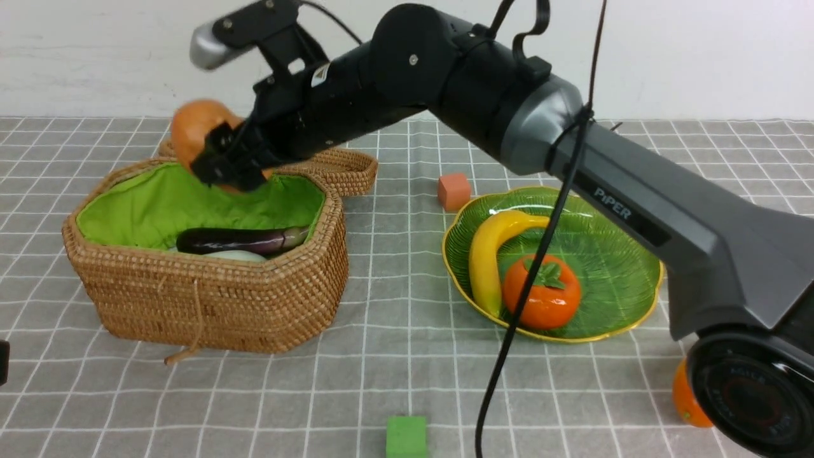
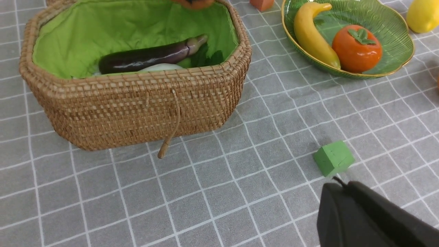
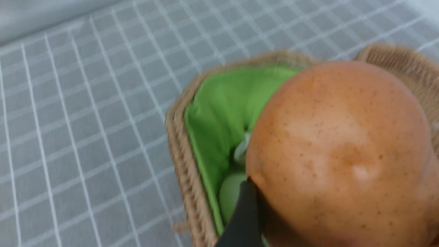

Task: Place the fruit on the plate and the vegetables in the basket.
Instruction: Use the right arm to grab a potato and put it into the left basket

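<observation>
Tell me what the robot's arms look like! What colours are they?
The right arm is black and dark grey, made of thick round tubes with a silvery-grey ring at one joint. White letters on it say PiPER. Thin black cables hang across it. A silver camera sits above the black right gripper. Of the left arm only a smooth black piece shows.

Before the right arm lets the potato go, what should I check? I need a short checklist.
1. Tan-brown lumpy potato held by the right gripper: ok.
2. Woven lid of the tan wicker basket folded back: ok.
3. Potato over the basket's opening: ok; it hangs near the back rim.
4. Free green lining beside the dark purple eggplant and white radish: ok.
</observation>
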